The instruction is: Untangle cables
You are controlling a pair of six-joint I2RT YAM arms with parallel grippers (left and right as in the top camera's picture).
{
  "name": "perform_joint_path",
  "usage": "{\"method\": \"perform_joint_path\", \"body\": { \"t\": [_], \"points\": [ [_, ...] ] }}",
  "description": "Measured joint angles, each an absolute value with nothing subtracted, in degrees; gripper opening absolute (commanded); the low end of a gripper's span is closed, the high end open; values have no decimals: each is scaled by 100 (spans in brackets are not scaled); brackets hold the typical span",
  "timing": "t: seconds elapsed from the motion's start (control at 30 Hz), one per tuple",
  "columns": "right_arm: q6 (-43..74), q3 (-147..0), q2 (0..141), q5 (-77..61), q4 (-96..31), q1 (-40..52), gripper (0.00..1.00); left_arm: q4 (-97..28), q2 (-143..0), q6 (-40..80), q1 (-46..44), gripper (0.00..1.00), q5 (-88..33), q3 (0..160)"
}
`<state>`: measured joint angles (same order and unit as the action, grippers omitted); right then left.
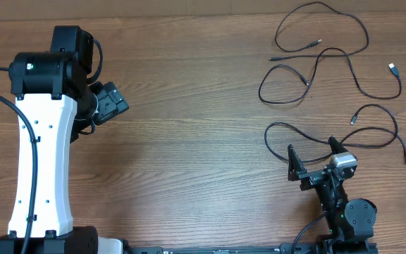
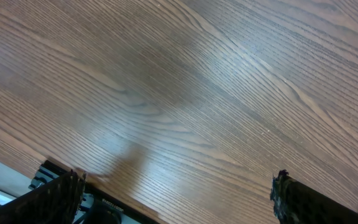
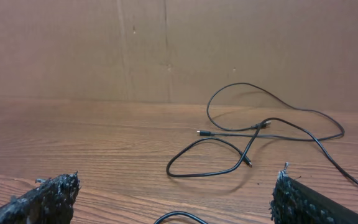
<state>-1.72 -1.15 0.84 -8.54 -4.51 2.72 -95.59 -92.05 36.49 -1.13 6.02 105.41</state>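
Note:
Three separate thin black cables lie on the wooden table at the far right. One cable [image 1: 280, 28] forms a wide loop at the top. A second cable [image 1: 261, 90] curls below it and ends in a silvery plug [image 1: 393, 68]. A third cable [image 1: 267, 134] runs just past my right gripper [image 1: 312, 149], which is open and empty. In the right wrist view that gripper [image 3: 176, 186] faces a cable loop [image 3: 201, 176], with a cable arc [image 3: 179, 212] just below between the fingers. My left gripper [image 1: 115, 104] is far off at the left; it [image 2: 176, 193] is open over bare wood.
The left arm's white body [image 1: 41, 155] covers the table's left side. The table's near edge [image 2: 104, 202] shows in the left wrist view. A brown cardboard wall [image 3: 166, 43] stands behind the table.

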Motion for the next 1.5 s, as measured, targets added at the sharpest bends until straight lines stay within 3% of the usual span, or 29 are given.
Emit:
{"method": "perform_joint_path", "body": {
  "t": [0.83, 1.5],
  "points": [
    [-172, -113, 84, -851, -451, 272, 100, -9559, -9155, 3649, -113, 100, 602, 10541],
    [-172, -115, 84, -854, -449, 272, 100, -9559, -8283, 3649, -113, 100, 602, 10541]
  ]
}}
